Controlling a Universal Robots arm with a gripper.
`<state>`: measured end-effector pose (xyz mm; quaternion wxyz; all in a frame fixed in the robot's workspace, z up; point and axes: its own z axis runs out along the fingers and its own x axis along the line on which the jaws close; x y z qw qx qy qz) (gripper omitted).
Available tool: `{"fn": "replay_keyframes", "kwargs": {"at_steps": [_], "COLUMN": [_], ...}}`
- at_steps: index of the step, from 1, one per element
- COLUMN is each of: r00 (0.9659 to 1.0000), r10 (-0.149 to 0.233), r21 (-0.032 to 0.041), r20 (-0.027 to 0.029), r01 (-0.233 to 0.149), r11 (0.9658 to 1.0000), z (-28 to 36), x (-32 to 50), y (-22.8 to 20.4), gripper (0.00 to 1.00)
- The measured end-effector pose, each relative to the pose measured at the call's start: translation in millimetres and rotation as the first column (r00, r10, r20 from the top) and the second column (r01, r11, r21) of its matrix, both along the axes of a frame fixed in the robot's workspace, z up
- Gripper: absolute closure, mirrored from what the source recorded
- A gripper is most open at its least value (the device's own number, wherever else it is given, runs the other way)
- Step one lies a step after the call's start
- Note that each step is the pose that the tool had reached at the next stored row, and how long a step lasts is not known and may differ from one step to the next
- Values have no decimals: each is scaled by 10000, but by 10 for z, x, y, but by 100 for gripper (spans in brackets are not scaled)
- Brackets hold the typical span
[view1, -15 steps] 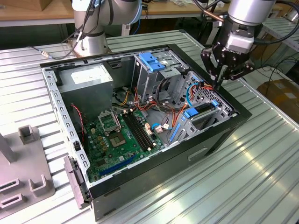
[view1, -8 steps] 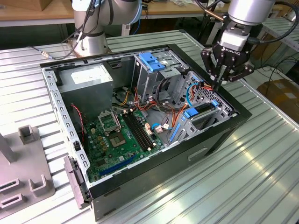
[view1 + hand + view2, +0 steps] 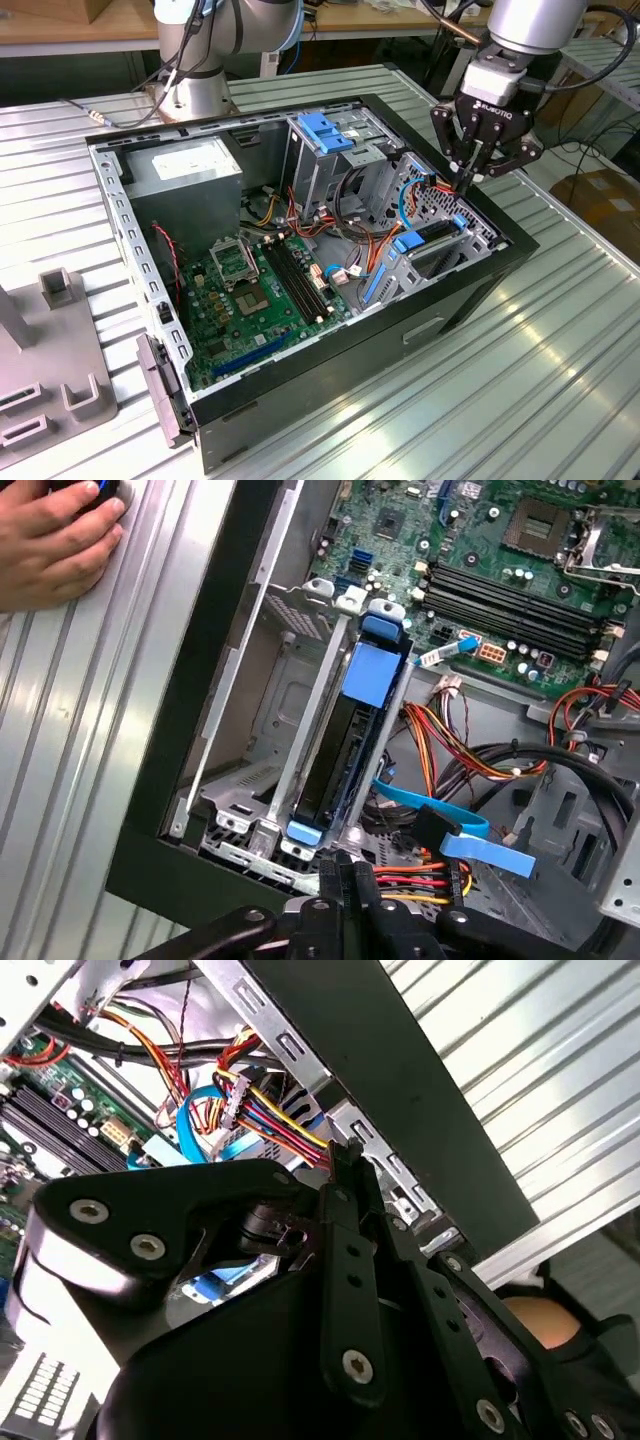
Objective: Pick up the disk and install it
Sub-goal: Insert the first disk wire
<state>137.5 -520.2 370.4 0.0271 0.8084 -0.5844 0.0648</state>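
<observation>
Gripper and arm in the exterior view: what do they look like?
The gripper is matte black, built of bolted linkage bars with silver screw heads, narrowing to slim jaws, with white lettering on its body. It mounts on a pale grey wrist block below a silver tubular arm. Black cables run beside the arm.

Blue-railed disk (image 3: pixel 328 755) upright in bay (image 3: pixel 262 730)

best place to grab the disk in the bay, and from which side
Probably the blue end tabs, from straight above: the disk stands on edge between the bay's metal walls, leaving only its top edge free.
</observation>
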Motion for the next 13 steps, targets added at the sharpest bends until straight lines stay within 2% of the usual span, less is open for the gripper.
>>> {"fn": "replay_keyframes", "kwargs": {"at_steps": [2, 6, 9, 13], "r00": [9986, 9940, 9913, 9898], "r10": [-528, -1090, -1318, -1427], "r21": [1, 2, 0, -3], "r20": [0, 0, 1, 1], "r01": [528, 1090, 1318, 1427], "r11": [9986, 9940, 9913, 9898], "z": [-3, -9, -18, -27], "x": [0, 0, -9, -78], "y": [0, 0, 0, 0], "gripper": [84, 84, 84, 84]}}
